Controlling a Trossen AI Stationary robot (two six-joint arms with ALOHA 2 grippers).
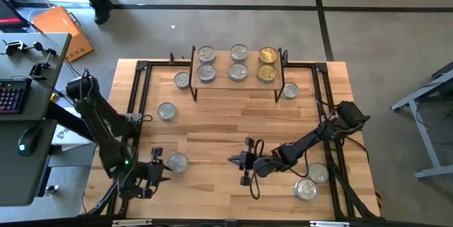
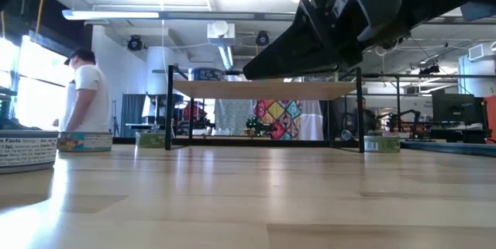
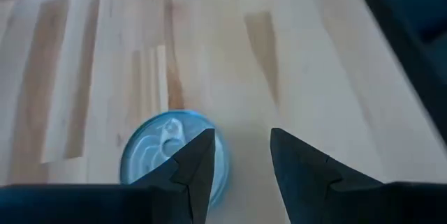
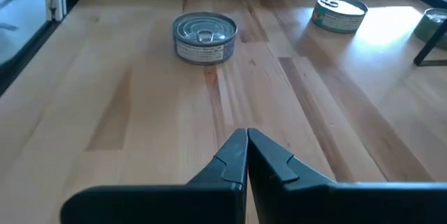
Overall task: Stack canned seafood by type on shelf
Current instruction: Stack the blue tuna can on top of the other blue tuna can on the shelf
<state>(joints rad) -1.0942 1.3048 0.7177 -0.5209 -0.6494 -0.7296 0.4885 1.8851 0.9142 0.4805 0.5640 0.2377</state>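
The left gripper (image 1: 157, 167), a dark two-finger pincer, sits low over the near left part of the pale butcher-block tabletop (image 1: 233, 128), its fingers parted with only bare wood between them. In the left wrist view, one dark finger (image 3: 198, 161) overlaps the rim of a flat round silver-lidded tin with a pull tab (image 3: 167, 153); that tin lies just outside the gap, beside the finger and not between the two, so nothing is grasped. From above, the same tin (image 1: 177, 162) lies just beside the pincer, toward the table's middle. The right gripper (image 1: 236, 160) rests near the table's centre with its fingers pressed together, clenched on nothing; ahead of it, well apart, stands the same silver tin with a printed side label (image 4: 204, 37). Two more silver tins (image 1: 311, 182) lie behind that arm near the right edge. Far from both pincers, the small raised light-wood shelf on thin black legs (image 1: 237, 82) carries six tins in three pairs: four silver-lidded and two gold-lidded tins (image 1: 267, 64).
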